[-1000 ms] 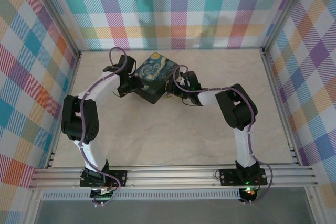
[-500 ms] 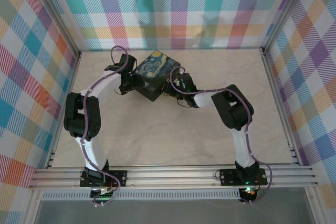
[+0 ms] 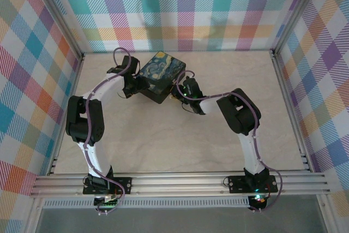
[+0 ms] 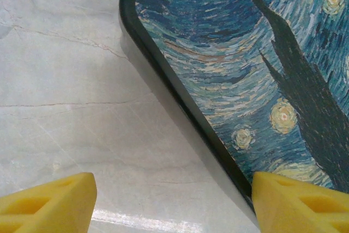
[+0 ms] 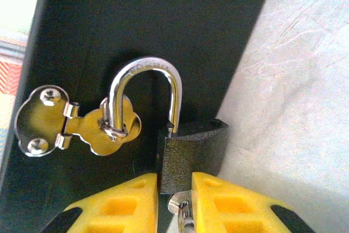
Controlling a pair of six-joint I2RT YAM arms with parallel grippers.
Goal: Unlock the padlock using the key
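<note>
Your right gripper is right up against the dark side wall of the tin, and its two yellow fingers are nearly together with the key pinched in the narrow gap between them. You only see a sliver of silvery key head there, sitting directly under the padlock.

The padlock hangs on the tin's side, on the brass-coloured hasp. The left leg of the shackle goes through the hasp's loop, and its right leg meets the dark speckled body. The body sits off to the right, tilted, so that left leg doesn't look seated in it. The body's lower end is tucked between your fingertips, just above the key.

Your left gripper is on the opposite side of the tin with its jaws spread wide. One fingertip is over the pale marbled table and the other is at the tin's painted lid, with the tin's dark rim running between them. I can't tell whether it's actually touching the tin.
</note>
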